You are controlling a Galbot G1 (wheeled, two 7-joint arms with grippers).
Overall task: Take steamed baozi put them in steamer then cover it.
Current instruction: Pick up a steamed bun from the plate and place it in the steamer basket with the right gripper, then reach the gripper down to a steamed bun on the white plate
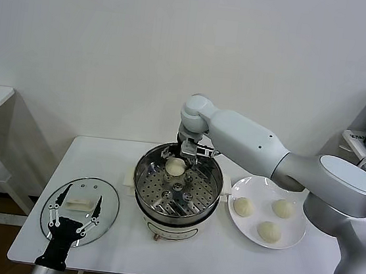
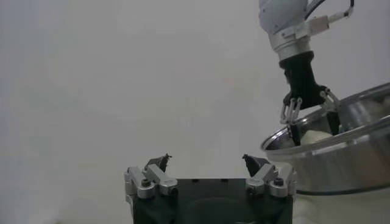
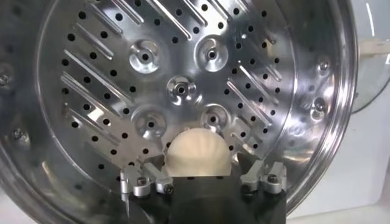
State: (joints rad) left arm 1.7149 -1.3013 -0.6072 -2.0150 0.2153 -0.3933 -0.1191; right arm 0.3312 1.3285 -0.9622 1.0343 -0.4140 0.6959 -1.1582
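While one baozi [image 1: 175,166] already sits on the perforated tray of the steamer [image 1: 177,188], three more buns [image 1: 269,231] wait on the white plate [image 1: 294,237] just beside it. The right gripper [image 1: 182,155] is inside the pot with its jaws spread wide around that bun, not pinching it. The left gripper [image 1: 76,213], also wide, hovers above the glass lid [image 1: 111,200], not yet placed on.

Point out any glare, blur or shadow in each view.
Head view: even light, faint reflections on the steamer rim. Left wrist view: the left gripper close and soft-edged, hazy blank background. Right wrist view: bright streaks of glare across the perforated tray, the baozi evenly lit.
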